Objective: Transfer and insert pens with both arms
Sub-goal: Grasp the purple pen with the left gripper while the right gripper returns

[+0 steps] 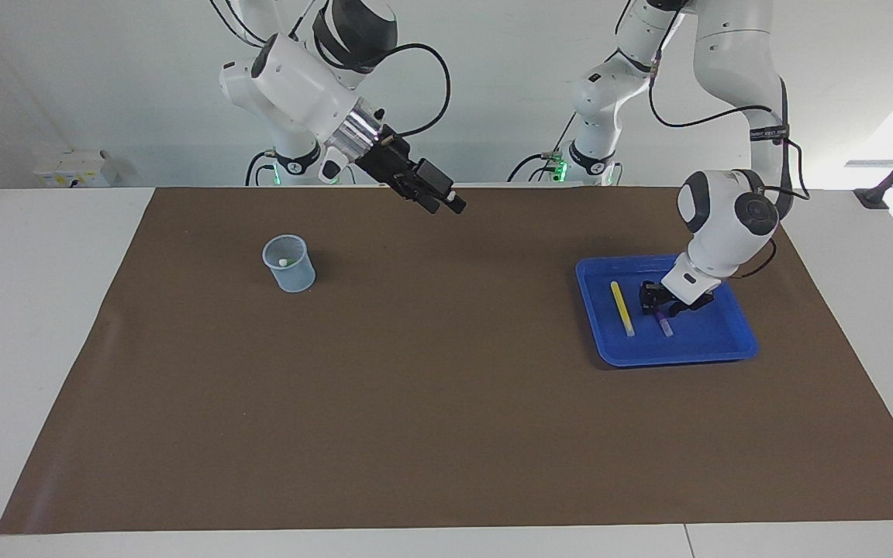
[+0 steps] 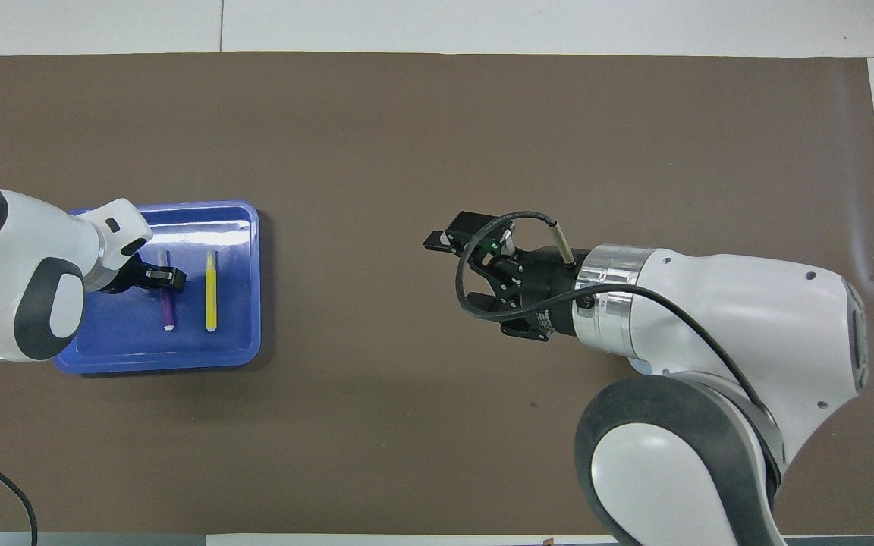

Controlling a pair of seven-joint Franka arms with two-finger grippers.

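A yellow pen (image 1: 622, 308) (image 2: 211, 292) and a purple pen (image 1: 664, 325) (image 2: 168, 307) lie side by side in a blue tray (image 1: 694, 349) (image 2: 240, 318) at the left arm's end of the table. My left gripper (image 1: 660, 301) (image 2: 164, 277) is down in the tray, right at the purple pen's middle. My right gripper (image 1: 444, 203) (image 2: 448, 231) hangs open and empty in the air over the brown mat near the table's middle. That arm waits.
A pale blue translucent cup (image 1: 289, 267) stands on the brown mat (image 1: 446, 403) toward the right arm's end, with a small pale tip (image 1: 284, 263) showing inside. The overhead view hides the cup under the right arm. White table borders the mat.
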